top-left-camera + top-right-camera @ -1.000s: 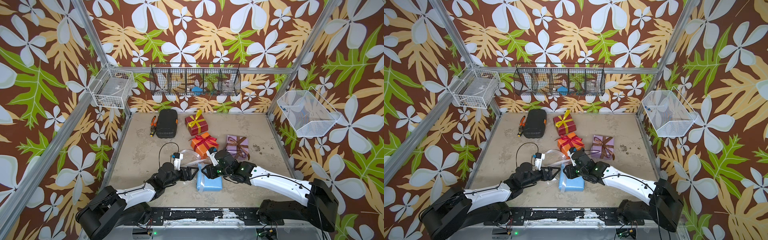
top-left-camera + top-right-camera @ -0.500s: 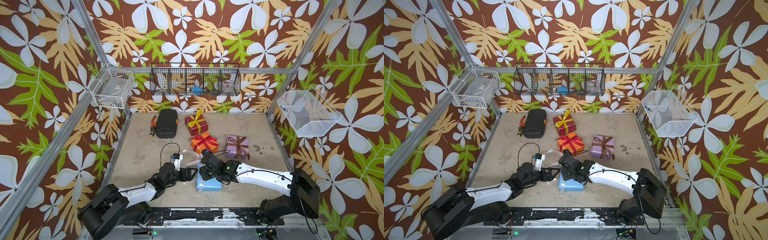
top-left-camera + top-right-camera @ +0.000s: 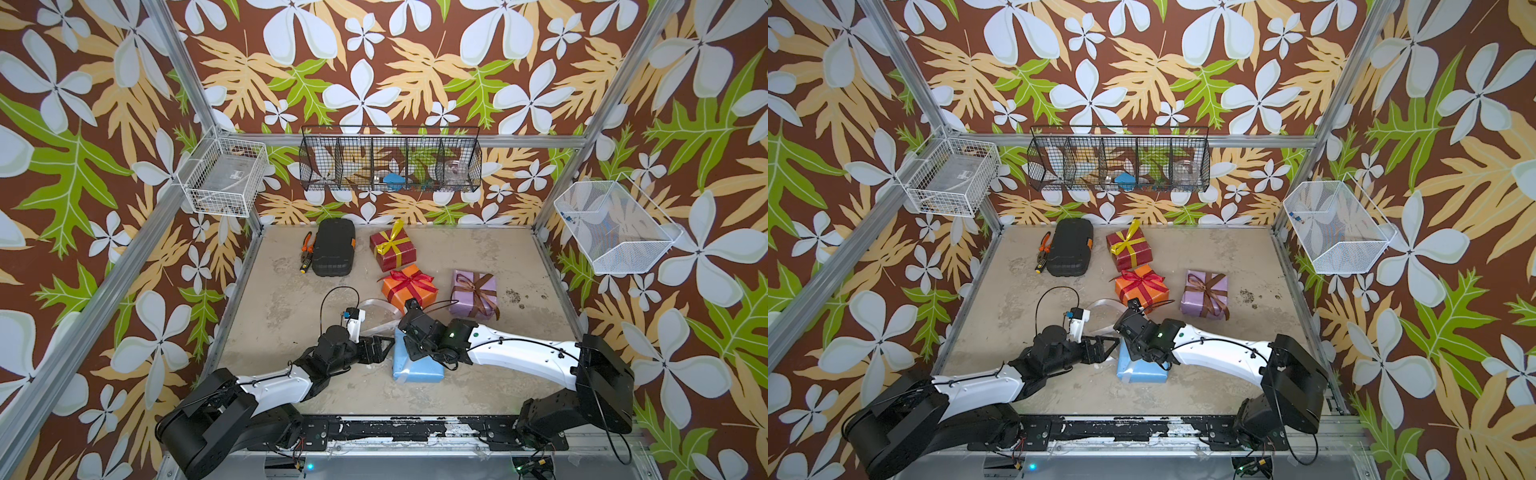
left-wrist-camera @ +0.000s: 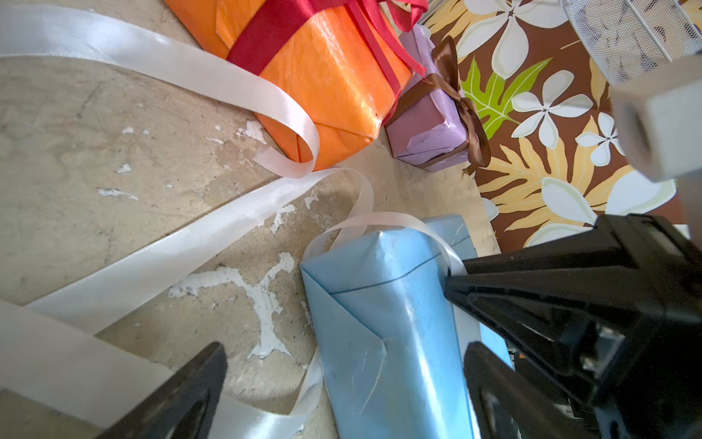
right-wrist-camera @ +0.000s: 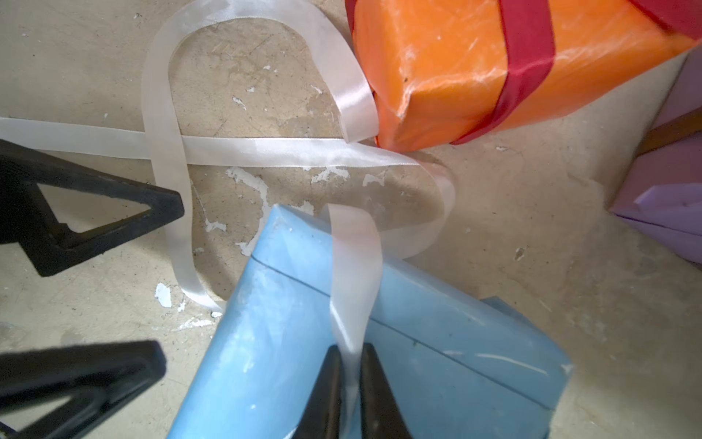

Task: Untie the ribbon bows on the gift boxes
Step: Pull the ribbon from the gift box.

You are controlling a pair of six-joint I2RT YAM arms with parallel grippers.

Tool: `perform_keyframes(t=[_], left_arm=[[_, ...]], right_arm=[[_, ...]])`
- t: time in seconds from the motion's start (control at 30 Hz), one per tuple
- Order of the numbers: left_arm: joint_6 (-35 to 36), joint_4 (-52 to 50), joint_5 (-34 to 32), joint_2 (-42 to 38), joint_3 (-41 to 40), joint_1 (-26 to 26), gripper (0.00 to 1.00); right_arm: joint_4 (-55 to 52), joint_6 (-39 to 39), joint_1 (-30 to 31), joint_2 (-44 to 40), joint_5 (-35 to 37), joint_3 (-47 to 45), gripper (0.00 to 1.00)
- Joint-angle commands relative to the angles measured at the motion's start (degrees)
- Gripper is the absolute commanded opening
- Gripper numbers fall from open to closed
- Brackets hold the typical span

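The light blue gift box lies near the front with its white ribbon undone, trailing in loose loops over the floor. My right gripper hovers over this box, shut on a strand of the white ribbon. My left gripper is open at the box's left end, its fingers either side of that corner. Still tied are the red bow on the orange box, the brown bow on the lilac box and the yellow bow on the dark red box.
A black tool case and pliers lie at the back left. A white wire basket, a black wire rack and a white mesh basket hang on the walls.
My right gripper has come down a little over the blue box and closed on the white ribbon. The left arm has stayed put, open.
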Motion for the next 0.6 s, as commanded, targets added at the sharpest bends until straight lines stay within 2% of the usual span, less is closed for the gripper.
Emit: perform_keyframes(t=[0.0, 0.2, 0.33, 0.57], left_arm=[[1.09, -0.68, 0.06, -0.62, 0.14, 0.16, 1.0], [2.78, -1.44, 3.89, -0.6, 1.13, 0.03, 1.0], [2.74, -3.29, 2.69, 2.12, 2.83, -0.43, 1.0], [1.39, -2.79, 1.44, 8.68, 6.45, -3.15, 1.0]], right_arm=[[-2.85, -0.23, -0.73, -1.28, -4.72, -2.88, 0.02], [13.63, -0.18, -4.61, -8.93, -17.34, -11.01, 0.0], [27.25, 2.23, -9.28, -14.17, -28.76, -17.31, 0.0], [41.77, 5.64, -13.77, -15.38, -41.86, -24.23, 0.0]])
